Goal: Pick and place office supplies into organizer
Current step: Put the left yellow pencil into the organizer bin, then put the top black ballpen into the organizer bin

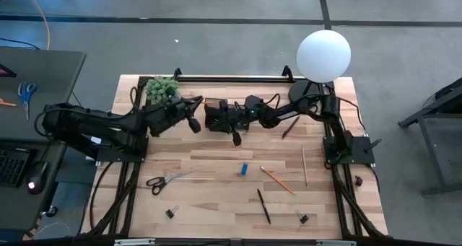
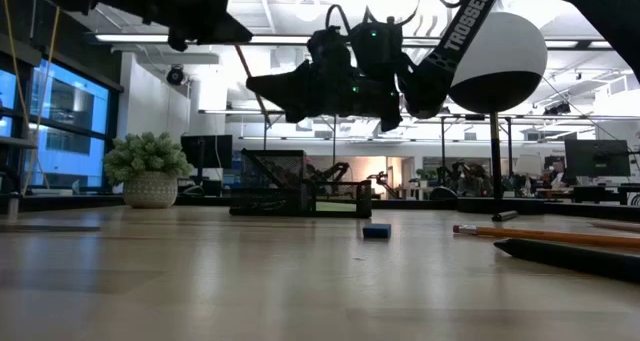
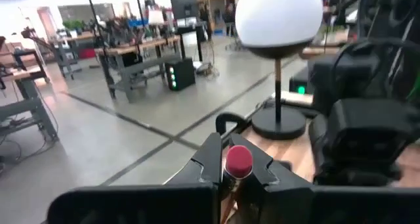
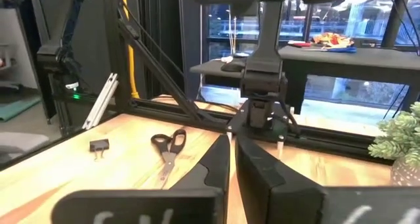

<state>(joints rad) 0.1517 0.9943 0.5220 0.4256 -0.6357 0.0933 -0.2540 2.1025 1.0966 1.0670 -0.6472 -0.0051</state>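
Observation:
The black organizer [image 2: 300, 195] stands at the far middle of the table with a lime-green pad [image 2: 336, 208] in it. My right gripper [image 4: 233, 159] hovers above it, shut and empty, pointing level toward the table's left. Facing it, my left gripper [image 3: 237, 178] is shut on a thin thing with a round red end [image 3: 238, 159], seemingly a pencil's eraser end. Flat on the table lie black-handled scissors [image 1: 162, 181], a small blue block [image 1: 244, 169], an orange pencil [image 1: 277, 179], a dark pen [image 1: 264, 205] and two binder clips [image 1: 172, 212] [image 1: 302, 218]. My left gripper pinches the pencil between its two fingers, just below the red eraser end [image 3: 238, 165], which sticks up out of the gap. The fingers lie level, coming from the table's left. The rest of the pencil hangs below the fingers; it is lifted clear of the table.
A potted green plant [image 1: 162, 89] stands at the far left corner and a white globe lamp [image 1: 324, 55] at the far right. A wooden pencil [image 1: 304, 165] and another dark pen [image 1: 290, 127] lie on the right half. The two grippers are close together over the organizer.

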